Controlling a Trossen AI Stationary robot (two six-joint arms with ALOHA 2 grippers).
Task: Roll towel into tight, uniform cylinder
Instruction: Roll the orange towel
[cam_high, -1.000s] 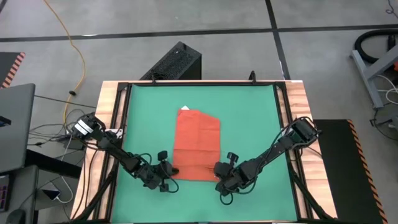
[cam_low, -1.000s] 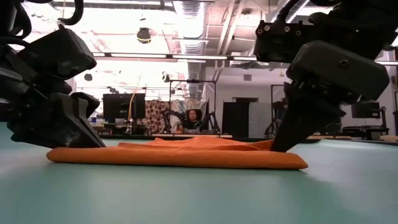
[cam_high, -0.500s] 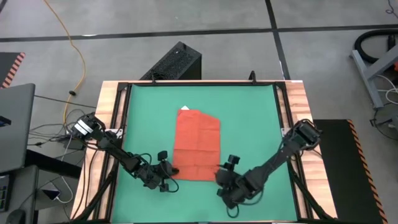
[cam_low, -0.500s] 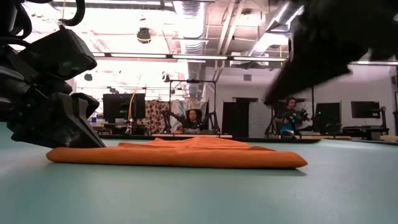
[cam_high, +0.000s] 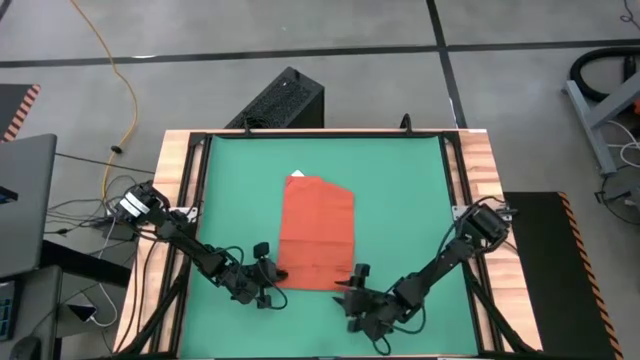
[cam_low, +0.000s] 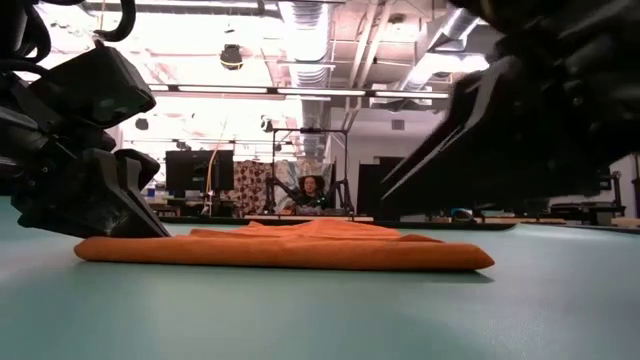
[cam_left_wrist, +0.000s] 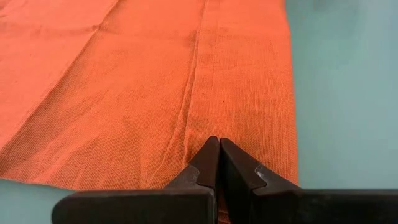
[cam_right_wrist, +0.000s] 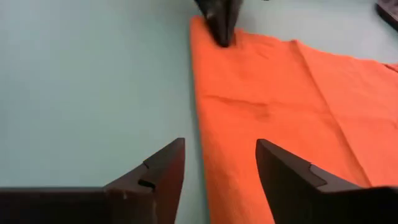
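The towel (cam_high: 318, 232) lies flat on the green mat (cam_high: 400, 200) on the table. It looks soft, light and floppy, so grab it by the near edge. The left gripper (cam_high: 276, 276) is pressed together on that edge's corner. The right gripper (cam_high: 345, 292) is spread, just off the towel. One towel, two grippers.

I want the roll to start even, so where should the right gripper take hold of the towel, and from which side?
Probably the free near corner of the towel, on the robot's right. It lies flat on the green mat, folded thick at that edge. The left gripper is shut on the opposite near corner. The right gripper, open, sits just off that edge, so slide in low and level from there.
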